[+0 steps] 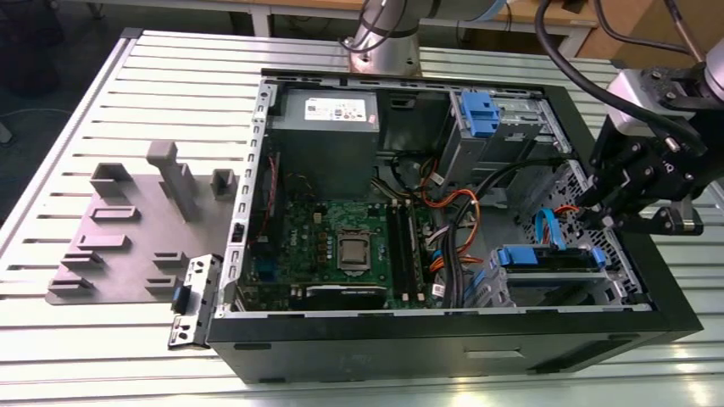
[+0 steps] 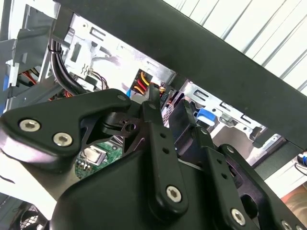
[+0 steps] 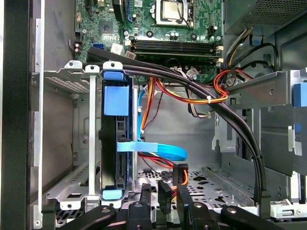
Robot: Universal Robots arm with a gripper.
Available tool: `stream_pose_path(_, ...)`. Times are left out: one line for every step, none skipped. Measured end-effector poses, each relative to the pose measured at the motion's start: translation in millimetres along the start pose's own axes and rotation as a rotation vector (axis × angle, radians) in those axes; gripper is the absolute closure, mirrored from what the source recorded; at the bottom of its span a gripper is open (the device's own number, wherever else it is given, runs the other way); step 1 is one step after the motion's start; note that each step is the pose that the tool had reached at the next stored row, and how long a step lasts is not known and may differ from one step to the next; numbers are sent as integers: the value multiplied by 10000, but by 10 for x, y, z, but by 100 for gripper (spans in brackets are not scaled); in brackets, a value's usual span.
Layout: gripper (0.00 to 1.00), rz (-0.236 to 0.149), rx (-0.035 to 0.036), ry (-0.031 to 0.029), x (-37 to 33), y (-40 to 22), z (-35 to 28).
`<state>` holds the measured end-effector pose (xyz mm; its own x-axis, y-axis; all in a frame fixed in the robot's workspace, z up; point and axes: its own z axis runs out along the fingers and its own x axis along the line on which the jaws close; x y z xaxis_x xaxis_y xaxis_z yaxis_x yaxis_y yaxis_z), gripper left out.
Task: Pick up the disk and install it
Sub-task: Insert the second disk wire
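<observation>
Your slatted metal table carries the open computer case; a wooden bench stands behind.
Your gripper hangs over the case's edge, part open; just below it, the disk sits in its drive cage.

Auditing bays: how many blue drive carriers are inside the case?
1: the carrier in the bottom cage. Others may be hidden.
</observation>
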<state>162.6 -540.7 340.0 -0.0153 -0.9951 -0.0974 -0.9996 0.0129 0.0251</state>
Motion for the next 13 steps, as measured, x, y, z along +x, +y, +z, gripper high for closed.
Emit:
stream_pose_path(65,1,-5,8,0,0,4)
stream_pose_path(65,2,-13,14,1,-1,10)
stream_pose_path(65,3,-25,22,2,-1,17)
stream_pose_path(65,4,-35,30,2,-1,20)
stream_pose_path(65,4,-37,32,2,-1,20)
stream_pose_path(65,5,-37,31,2,-1,20)
stream_pose_path(65,5,-37,29,2,-1,20)
stream_pose_path(65,5,-38,26,2,-1,21)
stream_pose_path(65,4,-38,23,2,-1,21)
stream_pose_path(65,5,-38,22,2,-1,21)
stream_pose_path(65,5,-38,20,2,-2,21)
stream_pose_path(65,5,-38,19,2,-2,21)
stream_pose_path(65,4,-38,17,2,-2,21)
